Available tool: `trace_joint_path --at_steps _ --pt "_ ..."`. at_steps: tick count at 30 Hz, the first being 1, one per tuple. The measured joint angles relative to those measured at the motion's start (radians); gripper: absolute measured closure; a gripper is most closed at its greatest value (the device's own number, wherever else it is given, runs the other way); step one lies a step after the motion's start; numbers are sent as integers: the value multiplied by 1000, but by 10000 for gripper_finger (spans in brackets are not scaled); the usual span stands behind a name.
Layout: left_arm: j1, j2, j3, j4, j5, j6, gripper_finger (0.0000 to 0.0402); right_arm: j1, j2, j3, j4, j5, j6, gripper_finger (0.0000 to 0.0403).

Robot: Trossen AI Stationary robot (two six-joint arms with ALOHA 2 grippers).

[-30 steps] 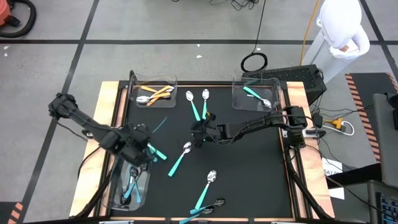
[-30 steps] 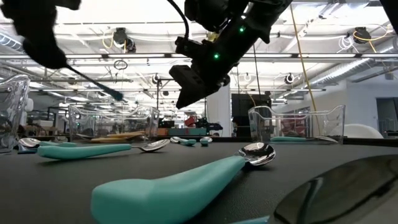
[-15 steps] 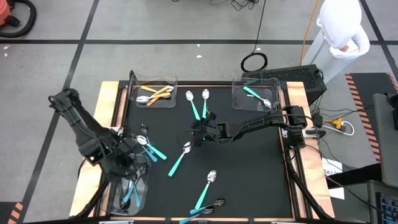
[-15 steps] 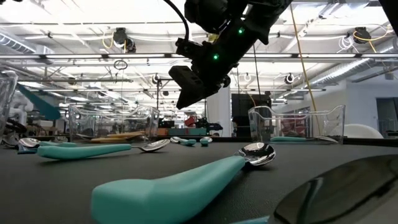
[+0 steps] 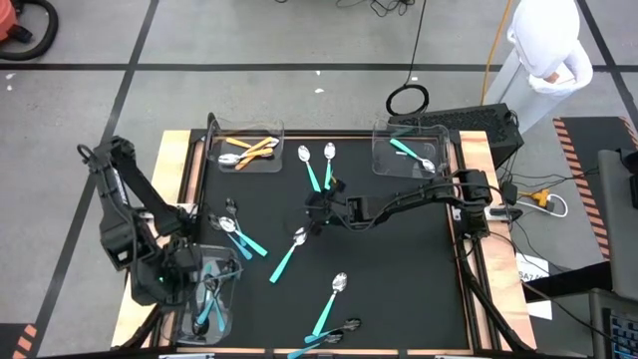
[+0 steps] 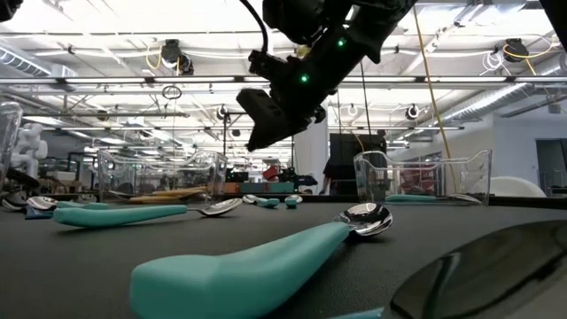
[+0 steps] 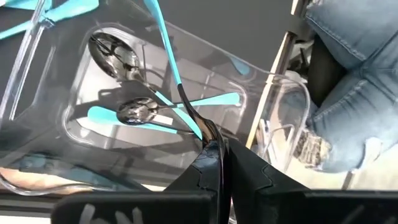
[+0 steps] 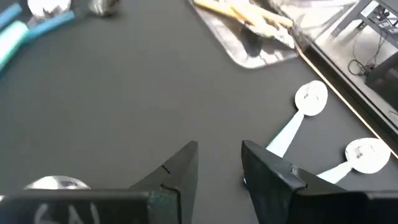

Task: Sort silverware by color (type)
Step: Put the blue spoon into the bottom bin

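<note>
Black mat (image 5: 399,259), left gripper (image 5: 204,289) newly bin-side

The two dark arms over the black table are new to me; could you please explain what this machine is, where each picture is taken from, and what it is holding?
It is a robot with two arms working at a black table. The high view looks straight down on it, the low view sits at table height, and each wrist view looks forward past that arm's own hand. Loose on the table lie teal-handled spoons. Clear bins hold sorted ones, such as the orange spoons. The left hand is shut on a teal spoon above the near-left bin. The right hand hovers mid-table, open and empty.
</note>
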Motion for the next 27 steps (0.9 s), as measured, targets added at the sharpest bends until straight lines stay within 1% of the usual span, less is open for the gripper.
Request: trace_joint_path --at_steps 2,7,9,11,13,16,18,23,27 --pt "-12 0 -12 1 -17 -14 384 0 0 0 27 -11 0 282" --pt "-11 13 -41 -6 -7 -137 384 -6 0 0 74 -90 -17 282" --pt "-12 24 -45 -15 34 -186 384 -7 0 0 74 -104 -28 282" --pt "-17 32 -45 -10 101 -206 384 -8 0 0 73 -104 -27 282" --pt "-26 32 -46 28 163 -187 384 -11 0 0 74 -104 -27 282" --pt "-43 30 -17 70 204 -119 384 -12 0 0 74 -105 -27 282" --pt "-52 30 14 73 192 -90 384 -12 0 0 74 -104 -23 282" --pt "-74 29 57 42 178 -89 384 -12 0 0 73 -105 17 282" --pt "-77 29 56 -27 217 -100 384 -19 0 0 74 -105 25 282"
